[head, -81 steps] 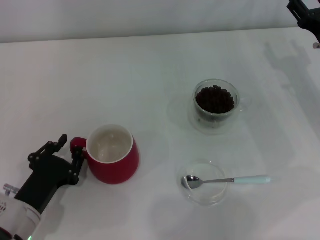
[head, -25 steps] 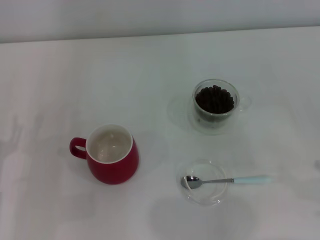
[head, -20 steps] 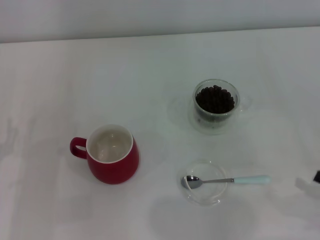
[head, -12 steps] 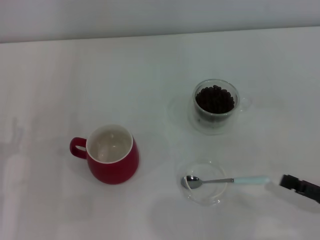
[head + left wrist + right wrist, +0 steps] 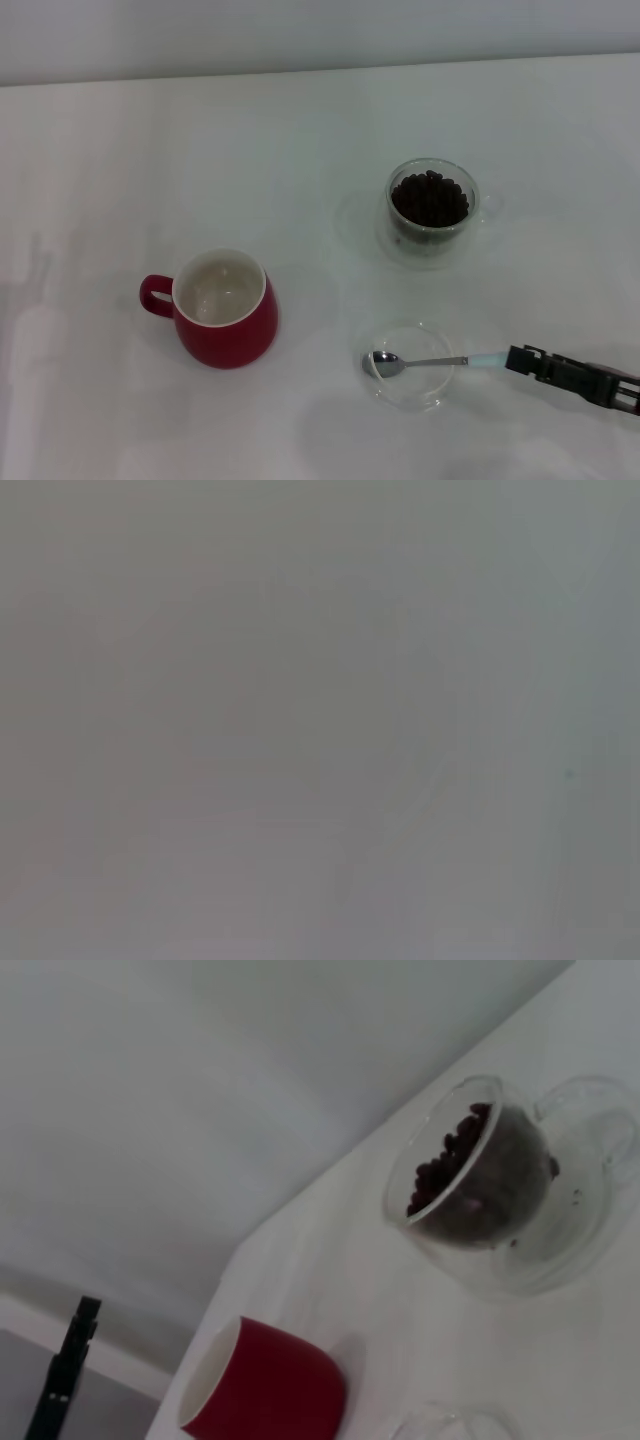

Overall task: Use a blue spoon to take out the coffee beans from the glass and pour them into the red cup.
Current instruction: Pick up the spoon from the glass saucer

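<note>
The blue spoon [image 5: 440,361] lies across a shallow clear dish [image 5: 405,392], its metal bowl inside and its pale handle pointing right. My right gripper [image 5: 516,358] reaches in from the right edge, its black tip at the handle's end and covering it. The glass [image 5: 432,240] with dark coffee beans [image 5: 430,198] stands behind the dish; the right wrist view also has the glass [image 5: 560,1250] and the coffee beans [image 5: 445,1160]. The red cup [image 5: 232,335] stands at the left, white inside, handle to the left, and its side [image 5: 280,1390] is in the right wrist view. My left gripper is out of the head view but shows in the right wrist view.
White table [image 5: 300,150] all around, its far edge meeting a pale wall. The left wrist view gives only a blank grey surface. My left gripper stands beyond the table's edge in the right wrist view.
My right gripper came in from the right edge and moved left until it reached the spoon handle's end. The left arm, beside the red cup earlier, has left the head view.
</note>
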Available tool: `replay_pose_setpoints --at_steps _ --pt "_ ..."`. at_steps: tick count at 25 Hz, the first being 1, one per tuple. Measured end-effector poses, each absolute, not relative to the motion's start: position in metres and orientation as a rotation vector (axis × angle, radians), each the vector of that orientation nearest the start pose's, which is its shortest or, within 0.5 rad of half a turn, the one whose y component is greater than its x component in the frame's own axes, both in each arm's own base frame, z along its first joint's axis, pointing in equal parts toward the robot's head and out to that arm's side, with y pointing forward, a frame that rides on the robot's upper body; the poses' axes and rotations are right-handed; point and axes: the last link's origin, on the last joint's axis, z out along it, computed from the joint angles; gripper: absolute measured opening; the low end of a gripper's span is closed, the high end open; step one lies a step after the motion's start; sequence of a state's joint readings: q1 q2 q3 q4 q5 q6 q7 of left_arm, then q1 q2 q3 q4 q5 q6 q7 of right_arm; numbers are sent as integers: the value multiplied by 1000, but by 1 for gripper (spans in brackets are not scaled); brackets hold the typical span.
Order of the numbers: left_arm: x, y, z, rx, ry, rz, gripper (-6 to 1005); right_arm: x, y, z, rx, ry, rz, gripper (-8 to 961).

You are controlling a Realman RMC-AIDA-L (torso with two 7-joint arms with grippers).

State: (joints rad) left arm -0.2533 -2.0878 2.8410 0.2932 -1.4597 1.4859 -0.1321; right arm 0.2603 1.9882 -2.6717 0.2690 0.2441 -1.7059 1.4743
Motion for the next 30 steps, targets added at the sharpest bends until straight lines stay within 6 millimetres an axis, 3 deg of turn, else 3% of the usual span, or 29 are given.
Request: replay_pose_setpoints --at_steps 10,16,18,30 --pt "-333 254 -18 -1385 -604 -880 834 381 176 -10 -2127 1711 965 820" --pt "-334 253 -18 -1384 -606 -878 834 383 178 -10 -2109 1726 946 598" --pt "-334 253 -18 -1384 -605 -878 833 383 178 -10 -2108 1728 945 458" --pt "-333 255 -18 -1386 -603 -881 833 383 182 -9 -2114 1723 941 312"
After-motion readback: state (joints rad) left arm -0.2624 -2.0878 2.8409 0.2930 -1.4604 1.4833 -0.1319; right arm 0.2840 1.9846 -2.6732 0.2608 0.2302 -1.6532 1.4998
